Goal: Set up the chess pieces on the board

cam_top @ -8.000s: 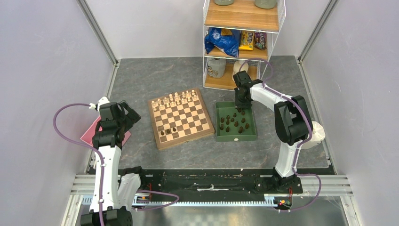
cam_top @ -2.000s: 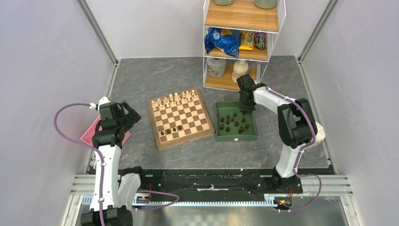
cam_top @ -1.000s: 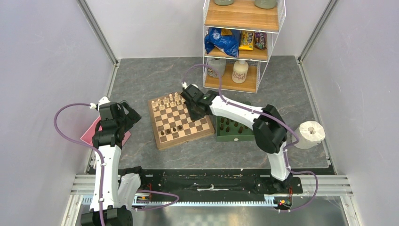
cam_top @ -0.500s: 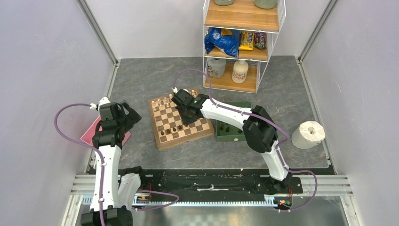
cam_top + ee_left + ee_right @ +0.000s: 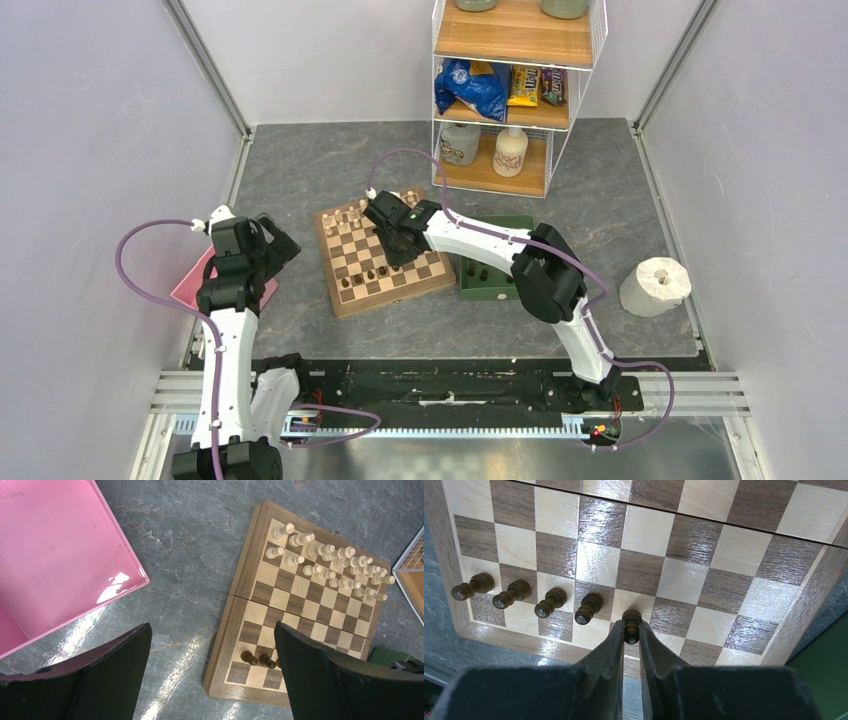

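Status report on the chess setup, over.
Right gripper shut on a dark pawn, over the board beside four placed pawns. Left gripper open, empty. Nothing in the way.

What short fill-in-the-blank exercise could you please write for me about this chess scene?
1. The right gripper is shut on a dark chess piece over the checkered ___.
2. Beside it, ___ more dark pieces stand in a row.
3. The left gripper holds nothing, and its jaws are ___.
4. The tray at the upper left of the left wrist view is coloured ___.

Missing words: board; four; open; pink.
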`<action>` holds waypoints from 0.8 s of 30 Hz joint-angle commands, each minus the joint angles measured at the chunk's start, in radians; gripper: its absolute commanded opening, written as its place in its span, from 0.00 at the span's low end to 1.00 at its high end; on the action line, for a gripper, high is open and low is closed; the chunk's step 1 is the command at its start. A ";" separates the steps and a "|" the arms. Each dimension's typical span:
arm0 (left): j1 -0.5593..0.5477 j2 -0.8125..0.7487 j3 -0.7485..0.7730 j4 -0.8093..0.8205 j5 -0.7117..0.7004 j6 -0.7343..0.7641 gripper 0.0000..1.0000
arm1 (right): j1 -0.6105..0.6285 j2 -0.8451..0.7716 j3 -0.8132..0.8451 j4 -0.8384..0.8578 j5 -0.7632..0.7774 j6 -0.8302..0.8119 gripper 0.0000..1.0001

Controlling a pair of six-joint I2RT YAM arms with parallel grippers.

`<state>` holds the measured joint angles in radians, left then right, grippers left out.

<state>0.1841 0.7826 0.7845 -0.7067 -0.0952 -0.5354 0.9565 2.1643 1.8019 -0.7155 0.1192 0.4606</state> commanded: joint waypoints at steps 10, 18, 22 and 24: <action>0.004 -0.009 0.003 0.030 0.010 -0.020 0.99 | 0.005 0.023 0.057 0.006 -0.004 0.013 0.19; 0.005 -0.009 0.004 0.030 0.010 -0.020 0.99 | 0.006 0.028 0.067 0.005 0.008 0.010 0.21; 0.004 -0.009 0.003 0.030 0.011 -0.020 0.99 | 0.007 0.026 0.065 0.004 0.005 0.009 0.22; 0.004 -0.008 0.002 0.030 0.011 -0.021 0.99 | 0.006 0.023 0.065 0.003 0.005 0.009 0.25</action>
<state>0.1841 0.7826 0.7841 -0.7044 -0.0948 -0.5354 0.9581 2.1883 1.8244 -0.7166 0.1131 0.4633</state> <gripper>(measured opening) 0.993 0.232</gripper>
